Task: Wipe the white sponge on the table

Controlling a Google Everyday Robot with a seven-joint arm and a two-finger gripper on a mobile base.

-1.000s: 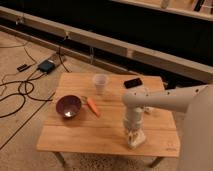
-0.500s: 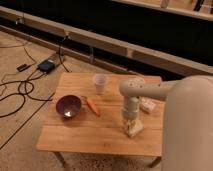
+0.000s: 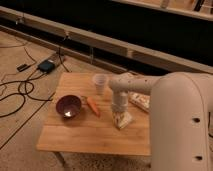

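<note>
The white sponge [image 3: 123, 121], a small cream block, lies on the light wooden table [image 3: 85, 137] right of its middle. My gripper [image 3: 119, 115] points straight down onto the sponge, is shut on it, and presses it against the tabletop. The white arm [image 3: 175, 115] reaches in from the right and hides the table's right part.
A purple bowl [image 3: 68, 106] sits at the left of the table with an orange carrot [image 3: 93, 106] beside it. A translucent cup [image 3: 100, 83] stands at the back. A whitish oblong with dark marks [image 3: 140, 101] lies behind the arm. A blue box [image 3: 46, 65] and cables lie on the floor at left.
The gripper has slid the sponge across the tabletop, to the left and away from the front edge. The arm has swung further toward the table's middle.
</note>
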